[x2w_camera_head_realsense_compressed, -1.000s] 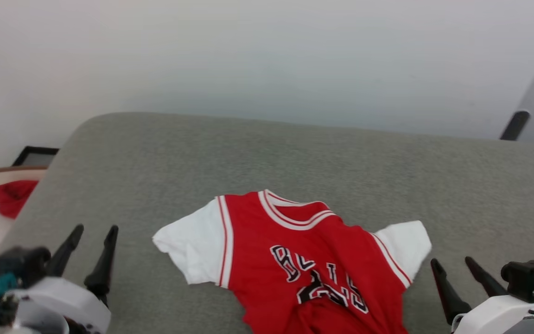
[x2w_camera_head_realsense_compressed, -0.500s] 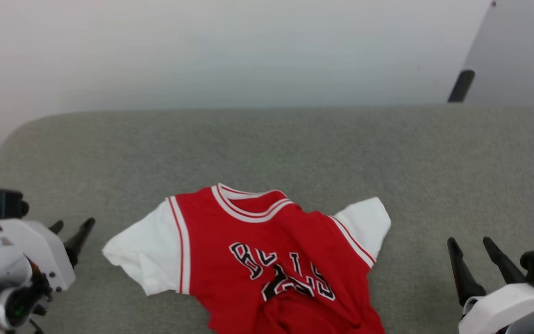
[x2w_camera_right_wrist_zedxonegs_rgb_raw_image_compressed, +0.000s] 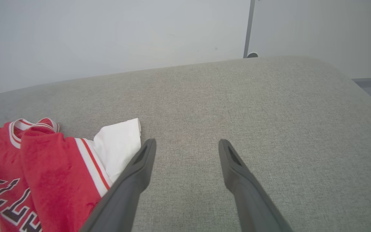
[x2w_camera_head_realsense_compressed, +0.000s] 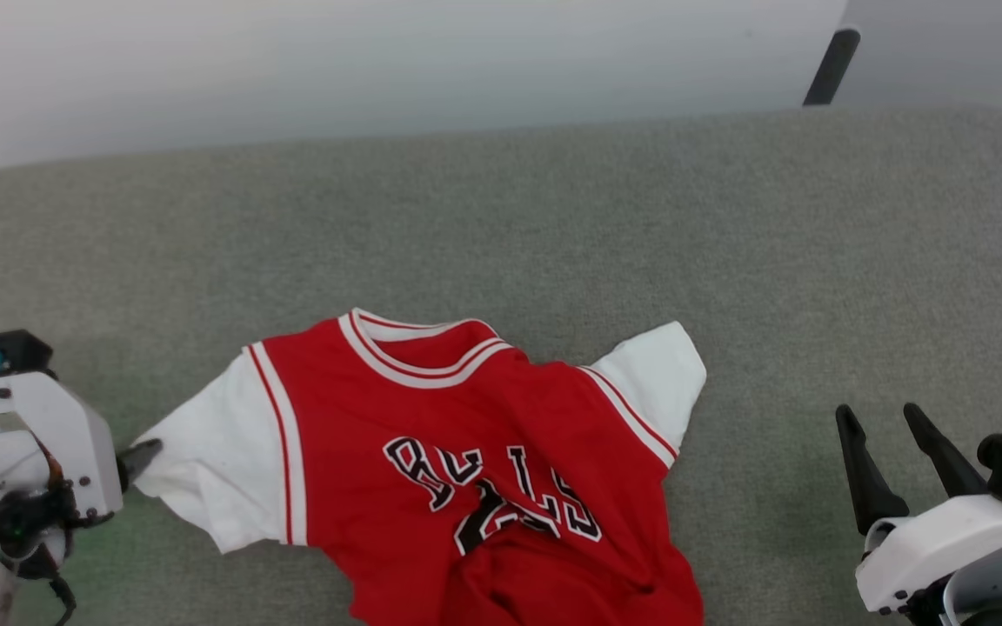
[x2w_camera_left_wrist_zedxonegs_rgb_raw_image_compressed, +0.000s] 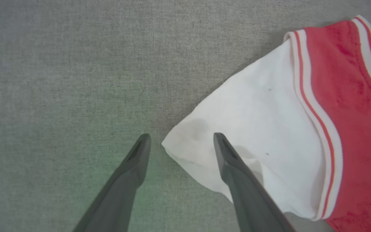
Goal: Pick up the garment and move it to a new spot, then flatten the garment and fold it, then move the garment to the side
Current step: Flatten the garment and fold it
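Garment [x2w_camera_head_realsense_compressed: 484, 435] lies face up on the grey cushion [x2w_camera_head_realsense_compressed: 553, 217], hem rumpled, near the front edge. My left tool [x2w_camera_left_wrist_zedxonegs_rgb_raw_image_compressed: 181, 138] is spread wide and straddles the white sleeve [x2w_camera_left_wrist_zedxonegs_rgb_raw_image_compressed: 256, 122] tip, pinching nothing. My right tool [x2w_camera_head_realsense_compressed: 877, 416] is also spread, right of the other sleeve. Looks like the pickup step: next I lower the left tool and close on the sleeve.

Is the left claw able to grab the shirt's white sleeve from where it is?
Probably yes. The left claw is open, and the corner of the white sleeve lies right between its jaws on the grey cushion, with nothing in the way.
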Tool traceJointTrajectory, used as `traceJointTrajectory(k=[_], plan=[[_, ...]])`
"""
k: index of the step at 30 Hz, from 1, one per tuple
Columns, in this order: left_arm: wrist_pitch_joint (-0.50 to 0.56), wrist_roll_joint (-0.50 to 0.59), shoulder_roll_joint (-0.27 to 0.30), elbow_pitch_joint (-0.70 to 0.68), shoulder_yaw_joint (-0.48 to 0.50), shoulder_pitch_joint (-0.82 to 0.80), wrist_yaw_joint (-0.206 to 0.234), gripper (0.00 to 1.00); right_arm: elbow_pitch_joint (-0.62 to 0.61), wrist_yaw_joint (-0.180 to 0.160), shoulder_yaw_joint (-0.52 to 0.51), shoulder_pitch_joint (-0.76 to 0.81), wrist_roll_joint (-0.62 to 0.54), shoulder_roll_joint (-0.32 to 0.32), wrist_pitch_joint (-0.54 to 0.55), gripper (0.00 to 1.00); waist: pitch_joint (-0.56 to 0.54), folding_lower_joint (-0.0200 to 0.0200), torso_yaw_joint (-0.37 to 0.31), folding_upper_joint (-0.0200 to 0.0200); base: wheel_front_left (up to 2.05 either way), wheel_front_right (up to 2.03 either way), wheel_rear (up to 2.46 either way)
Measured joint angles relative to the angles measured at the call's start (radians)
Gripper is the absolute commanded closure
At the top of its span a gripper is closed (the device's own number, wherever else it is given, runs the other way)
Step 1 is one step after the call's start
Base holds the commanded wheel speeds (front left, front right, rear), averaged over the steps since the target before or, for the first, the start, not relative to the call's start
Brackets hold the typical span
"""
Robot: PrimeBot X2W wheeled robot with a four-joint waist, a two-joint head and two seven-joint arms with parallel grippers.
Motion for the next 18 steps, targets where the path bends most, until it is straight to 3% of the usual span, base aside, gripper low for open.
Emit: traceJointTrajectory(k=[12, 13, 15, 18], plan=[[0.070, -0.011, -0.032, 0.154, -0.028, -0.089, -0.014, 0.00, 0.000, 0.000, -0.011, -0.027, 0.001, 0.001, 0.012, 0.00, 0.044, 0.0000, -0.010, 0.0000, 0.00, 0.00, 0.00], [0.070, -0.011, -0.032, 0.154, -0.028, -0.089, -0.014, 0.18, 0.000, 0.000, -0.011, -0.027, 0.001, 0.001, 0.012, 0.00, 0.044, 0.0000, -0.010, 0.0000, 0.00, 0.00, 0.00], [0.080, -0.013, -0.039, 0.175, -0.029, -0.102, -0.014, 1.00, 0.000, 0.000, -0.012, -0.034, 0.003, 0.001, 0.020, 0.00, 0.046, 0.0000, -0.006, 0.0000, 0.00, 0.00, 0.00], [0.082, -0.014, -0.049, 0.193, -0.034, -0.114, -0.017, 1.00, -0.004, 0.000, -0.005, -0.052, 0.020, 0.001, 0.049, 0.00, 0.049, 0.0001, 0.000, 0.0000, 0.00, 0.00, 0.00]])
